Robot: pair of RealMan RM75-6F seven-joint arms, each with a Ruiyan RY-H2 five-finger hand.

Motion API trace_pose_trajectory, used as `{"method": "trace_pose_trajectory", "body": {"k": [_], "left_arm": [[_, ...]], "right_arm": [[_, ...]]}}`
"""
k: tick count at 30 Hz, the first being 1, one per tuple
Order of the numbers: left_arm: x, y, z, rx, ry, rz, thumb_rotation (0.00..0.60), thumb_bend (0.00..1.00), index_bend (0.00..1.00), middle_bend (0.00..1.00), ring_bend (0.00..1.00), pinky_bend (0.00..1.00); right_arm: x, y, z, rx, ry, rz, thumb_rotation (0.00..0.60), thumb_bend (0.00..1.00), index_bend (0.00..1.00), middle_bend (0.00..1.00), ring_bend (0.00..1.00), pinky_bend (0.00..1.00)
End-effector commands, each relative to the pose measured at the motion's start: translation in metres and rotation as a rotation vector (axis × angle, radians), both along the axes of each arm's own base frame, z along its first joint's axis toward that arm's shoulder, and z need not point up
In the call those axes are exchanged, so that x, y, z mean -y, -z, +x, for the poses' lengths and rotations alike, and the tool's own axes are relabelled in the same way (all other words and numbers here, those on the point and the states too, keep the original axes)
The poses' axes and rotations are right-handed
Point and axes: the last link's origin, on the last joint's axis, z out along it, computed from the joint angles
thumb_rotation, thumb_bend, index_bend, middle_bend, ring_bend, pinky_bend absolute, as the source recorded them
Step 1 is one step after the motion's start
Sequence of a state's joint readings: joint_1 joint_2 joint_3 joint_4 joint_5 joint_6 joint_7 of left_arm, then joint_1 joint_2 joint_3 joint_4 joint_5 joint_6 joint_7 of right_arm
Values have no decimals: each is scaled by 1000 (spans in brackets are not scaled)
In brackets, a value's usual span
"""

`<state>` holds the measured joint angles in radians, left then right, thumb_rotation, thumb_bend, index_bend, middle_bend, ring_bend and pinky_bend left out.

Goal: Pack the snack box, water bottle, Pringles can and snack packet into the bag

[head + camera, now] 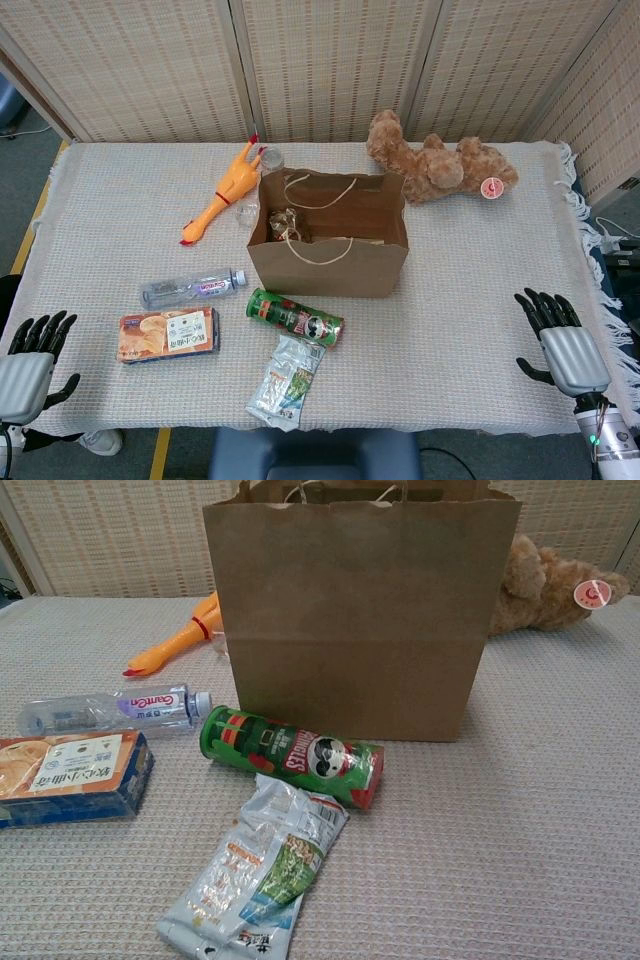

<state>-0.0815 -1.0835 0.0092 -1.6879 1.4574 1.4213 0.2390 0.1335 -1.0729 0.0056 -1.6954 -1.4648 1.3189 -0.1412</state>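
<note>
A brown paper bag point(328, 255) point(360, 620) stands open in the middle of the table. In front of it a green Pringles can point(295, 317) point(290, 756) lies on its side. A snack packet point(287, 381) point(257, 873) lies flat below the can. To the left lie a clear water bottle point(193, 288) point(110, 710) and an orange snack box point(167, 334) point(70, 777). My left hand point(32, 362) hovers open at the near left table edge. My right hand point(560, 338) hovers open at the near right edge. Both hold nothing, and neither shows in the chest view.
A rubber chicken point(225, 190) point(175, 640) lies behind and left of the bag, with a small glass point(271, 158) near its feet. A brown teddy bear point(435, 162) point(545, 580) lies behind the bag on the right. Screens stand behind the table.
</note>
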Motion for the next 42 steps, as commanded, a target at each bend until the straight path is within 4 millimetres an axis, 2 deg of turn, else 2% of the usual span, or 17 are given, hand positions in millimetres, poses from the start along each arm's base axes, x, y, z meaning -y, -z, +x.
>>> {"method": "trace_pose_trajectory", "body": {"k": [1, 9, 18, 20, 26, 35, 42], "left_arm": [[1, 1, 1, -7, 2, -5, 600, 301, 0, 0, 0, 0], [3, 10, 11, -41, -19, -79, 600, 300, 0, 0, 0, 0], [1, 26, 43, -102, -20, -231, 600, 301, 0, 0, 0, 0], [-6, 34, 59, -86, -8, -265, 600, 301, 0, 0, 0, 0], [-28, 48, 86, -95, -22, -316, 600, 298, 0, 0, 0, 0], [-59, 69, 114, -97, -74, -338, 600, 298, 0, 0, 0, 0], [-66, 82, 129, -111, -98, -383, 600, 301, 0, 0, 0, 0]], "right_arm": [[-1, 0, 0, 0, -3, 2, 600, 128, 0, 0, 0, 0], [-6, 0, -1, 16, -13, 25, 600, 128, 0, 0, 0, 0], [-9, -1, 0, 45, -39, 55, 600, 128, 0, 0, 0, 0], [-8, 1, 1, 47, -48, 68, 600, 128, 0, 0, 0, 0], [-7, 3, 4, 52, -57, 82, 600, 128, 0, 0, 0, 0], [-6, 4, 6, 60, -59, 90, 600, 128, 0, 0, 0, 0], [-5, 5, 6, 63, -61, 95, 600, 128, 0, 0, 0, 0]]}}
